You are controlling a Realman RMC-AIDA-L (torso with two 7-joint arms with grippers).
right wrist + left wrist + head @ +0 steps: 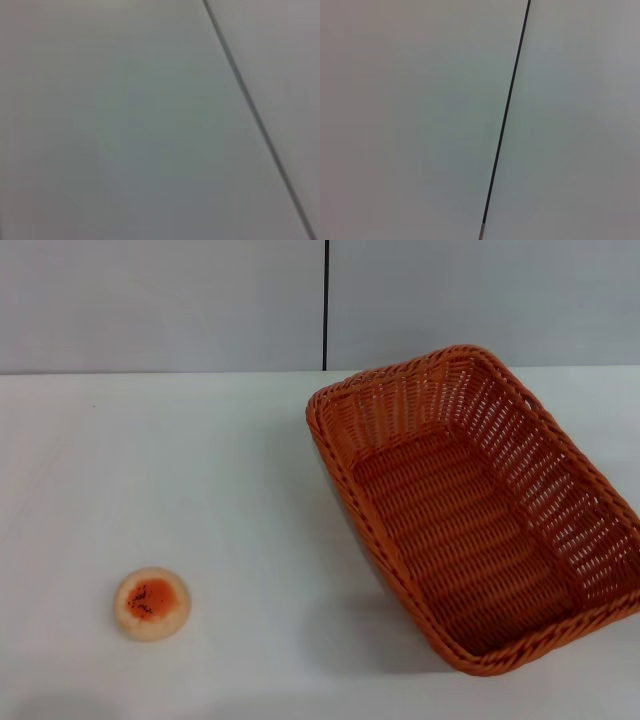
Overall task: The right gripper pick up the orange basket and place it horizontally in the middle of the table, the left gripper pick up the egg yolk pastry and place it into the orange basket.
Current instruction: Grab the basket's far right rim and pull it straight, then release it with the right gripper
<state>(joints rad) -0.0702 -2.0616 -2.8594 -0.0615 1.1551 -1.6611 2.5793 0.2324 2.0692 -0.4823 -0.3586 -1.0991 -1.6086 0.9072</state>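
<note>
The orange basket [475, 505] lies on the right half of the white table [220, 490], turned at a slant, its long side running from the middle back toward the front right. It holds nothing. The egg yolk pastry [151, 604] rests on the table at the front left, far from the basket. Neither gripper shows in any view. Both wrist views show only a plain grey wall with a thin dark seam.
A grey wall with a vertical dark seam [325, 305] stands behind the table's far edge. A wide stretch of bare tabletop lies between the pastry and the basket.
</note>
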